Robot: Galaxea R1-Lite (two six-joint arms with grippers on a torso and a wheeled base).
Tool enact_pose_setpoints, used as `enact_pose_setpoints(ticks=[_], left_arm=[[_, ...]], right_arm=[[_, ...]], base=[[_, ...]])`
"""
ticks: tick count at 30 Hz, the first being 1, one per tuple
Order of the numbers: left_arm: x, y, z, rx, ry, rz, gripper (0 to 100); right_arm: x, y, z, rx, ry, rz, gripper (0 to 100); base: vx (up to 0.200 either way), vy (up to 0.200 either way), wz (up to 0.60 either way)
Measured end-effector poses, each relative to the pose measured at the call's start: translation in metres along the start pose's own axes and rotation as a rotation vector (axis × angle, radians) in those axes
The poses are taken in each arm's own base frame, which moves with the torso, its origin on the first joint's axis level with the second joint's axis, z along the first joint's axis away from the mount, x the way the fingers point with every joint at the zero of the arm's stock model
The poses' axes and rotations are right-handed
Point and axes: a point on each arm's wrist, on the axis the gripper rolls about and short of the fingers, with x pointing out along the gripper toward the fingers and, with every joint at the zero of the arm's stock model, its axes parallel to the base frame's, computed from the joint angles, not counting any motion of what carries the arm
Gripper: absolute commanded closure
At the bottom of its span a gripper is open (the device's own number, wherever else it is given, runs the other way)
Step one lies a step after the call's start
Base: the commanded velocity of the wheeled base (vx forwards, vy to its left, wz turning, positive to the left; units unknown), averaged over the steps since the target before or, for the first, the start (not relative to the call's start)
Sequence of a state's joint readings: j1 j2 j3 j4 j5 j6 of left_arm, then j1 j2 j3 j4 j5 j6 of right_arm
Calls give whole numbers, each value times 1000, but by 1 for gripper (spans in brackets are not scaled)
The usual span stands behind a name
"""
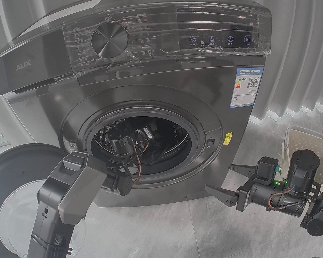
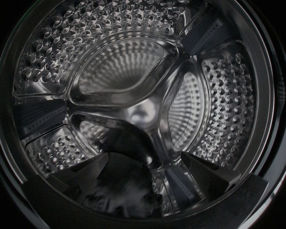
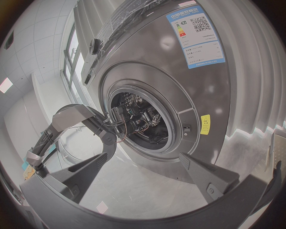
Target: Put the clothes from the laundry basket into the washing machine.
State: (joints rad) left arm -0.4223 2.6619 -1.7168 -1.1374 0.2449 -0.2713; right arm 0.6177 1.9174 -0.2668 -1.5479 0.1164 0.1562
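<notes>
— How far along was the load when you checked?

— Partly done, by my reading. My left gripper (image 2: 144, 154) was inside the drum (image 2: 119, 68) of the washing machine (image 1: 144, 79) with its fingers spread wide and holding nothing. A dark garment (image 2: 125, 182) lay on the drum's bottom just below them, so I judged that piece delivered.

— And the other arm?

— My right gripper (image 1: 217, 176) hung above the floor (image 1: 173, 233) in front of the machine. It was also wide and empty, and the laundry basket (image 1: 313, 143) was just beside that arm.

— Anything left in the basket?

— I couldn't tell. I saw its pale perforated wall, but my own arm hid the bottom. If clothes were left there, each one had yet to be fetched, and the door (image 1: 12, 171) stood swung open to the left, not yet shut.

— Give me the count.

— One machine, one basket, and one garment that I could make out in the drum. Two grippers, both empty.
</notes>
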Motion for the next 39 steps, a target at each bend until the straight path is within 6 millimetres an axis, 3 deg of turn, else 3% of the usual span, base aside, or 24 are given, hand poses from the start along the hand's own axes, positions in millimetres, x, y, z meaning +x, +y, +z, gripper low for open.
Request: enact_pose_setpoints(ticks=[12,26,34,35,39], left_arm=[[-45,-5,-16,96,271,39,0],[-50,3,-49,106,321,26,0],[-41,8,-62,99,303,24,0],[-40,8,-62,97,298,25,100],[-36,9,-66,96,293,26,100]], right_arm=[[0,3,-1,-1,5,10,0],[1,5,-3,-1,12,17,0],[2,5,-4,0,14,18,0],[2,5,-4,0,14,18,0],[2,5,-3,-1,11,18,0]], base=[[0,0,0],[0,0,0],[0,0,0],[0,0,0],[0,0,0]])
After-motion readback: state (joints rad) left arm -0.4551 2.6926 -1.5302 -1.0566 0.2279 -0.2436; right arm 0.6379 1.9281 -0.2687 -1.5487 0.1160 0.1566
